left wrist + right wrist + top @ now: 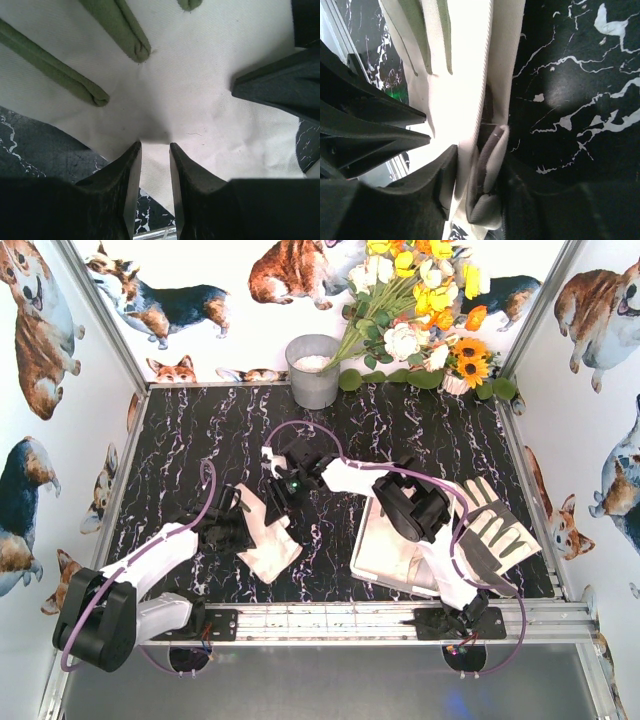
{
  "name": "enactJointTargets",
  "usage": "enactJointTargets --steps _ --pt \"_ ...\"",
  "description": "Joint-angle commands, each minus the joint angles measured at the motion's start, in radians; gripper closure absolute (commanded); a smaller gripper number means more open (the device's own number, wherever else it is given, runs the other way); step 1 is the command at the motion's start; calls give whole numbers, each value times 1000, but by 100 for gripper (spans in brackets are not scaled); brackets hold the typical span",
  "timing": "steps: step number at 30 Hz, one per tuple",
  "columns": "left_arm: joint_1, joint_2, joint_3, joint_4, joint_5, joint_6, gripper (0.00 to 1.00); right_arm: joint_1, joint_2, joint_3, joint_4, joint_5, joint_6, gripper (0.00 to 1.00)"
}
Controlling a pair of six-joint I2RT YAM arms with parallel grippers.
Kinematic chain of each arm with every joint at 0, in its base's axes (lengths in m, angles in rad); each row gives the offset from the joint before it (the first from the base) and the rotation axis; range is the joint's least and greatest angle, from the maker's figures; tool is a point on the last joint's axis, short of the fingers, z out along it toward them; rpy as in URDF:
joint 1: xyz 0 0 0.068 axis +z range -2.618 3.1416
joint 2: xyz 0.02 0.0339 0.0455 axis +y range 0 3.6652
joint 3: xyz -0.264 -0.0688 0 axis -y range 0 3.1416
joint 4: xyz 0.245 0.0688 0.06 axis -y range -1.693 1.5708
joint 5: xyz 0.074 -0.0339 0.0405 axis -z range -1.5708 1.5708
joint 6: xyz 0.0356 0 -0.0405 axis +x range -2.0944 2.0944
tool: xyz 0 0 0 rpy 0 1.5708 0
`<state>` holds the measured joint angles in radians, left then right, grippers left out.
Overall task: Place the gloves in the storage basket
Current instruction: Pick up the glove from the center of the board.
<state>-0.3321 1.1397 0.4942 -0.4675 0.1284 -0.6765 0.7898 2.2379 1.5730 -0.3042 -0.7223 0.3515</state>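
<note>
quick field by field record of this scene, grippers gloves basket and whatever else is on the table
left gripper: slightly open over held glove's white fabric
right gripper: shut on the same glove's edge
held glove: between both arms, left of the basket
second glove: patched side up, at the basket's right end
storage basket: near right, partly hidden under the right arm
grey bucket: far edge, beside flowers
</note>
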Motion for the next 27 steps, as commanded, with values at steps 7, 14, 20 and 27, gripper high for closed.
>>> enactJointTargets --steps 7,14,20,27 --pt "10 -13 -20 -4 -7 2 74 35 -23 -51 59 7 76 100" --pt "9 -85 0 -2 29 25 49 19 -224 -157 96 93 126 100" --pt "7 -194 104 -53 13 116 23 -22 -471 -311 130 213 170 100" --pt "10 -256 249 -124 -151 215 8 -104 -783 -473 -1 396 173 100"
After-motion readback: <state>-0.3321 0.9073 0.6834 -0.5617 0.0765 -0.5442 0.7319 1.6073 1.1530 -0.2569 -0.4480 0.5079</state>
